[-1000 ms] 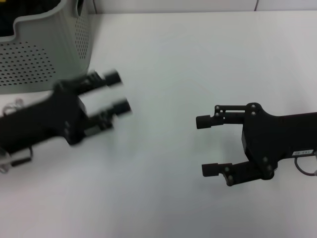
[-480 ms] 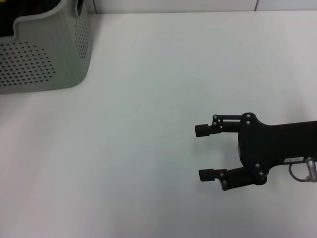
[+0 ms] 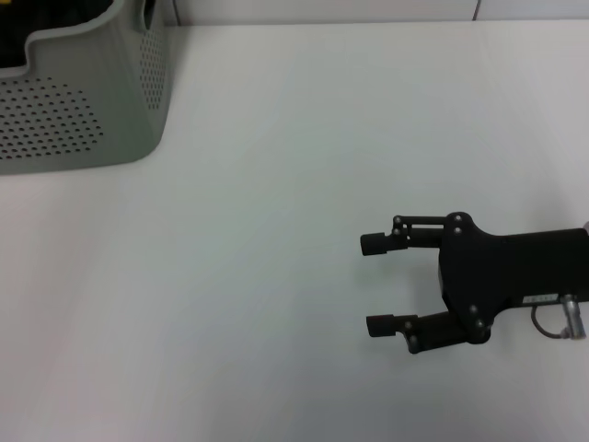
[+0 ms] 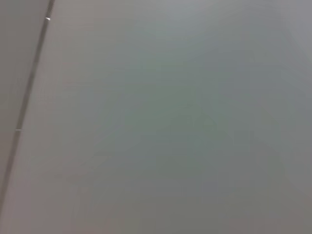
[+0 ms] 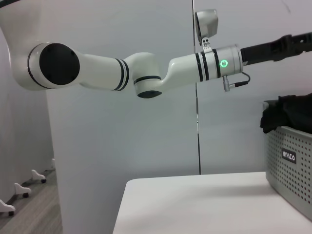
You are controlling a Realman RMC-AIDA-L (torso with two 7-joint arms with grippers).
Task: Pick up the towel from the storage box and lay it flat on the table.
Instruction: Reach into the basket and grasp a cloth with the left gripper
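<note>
Head view: the right gripper point(image 3: 371, 284) hovers over the white table point(image 3: 294, 184), jaws apart and empty; the towel point(image 5: 285, 114) sits bunched in the storage box point(image 3: 83, 101).

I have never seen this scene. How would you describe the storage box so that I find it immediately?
Start from the white table that fills the head view. At its far left corner stands the storage box, a pale grey-green plastic basket with a dark cloth showing over its rim. Rows of small round holes in its sides and its rounded corners set it apart from the only other thing nearby, the black right gripper.
</note>
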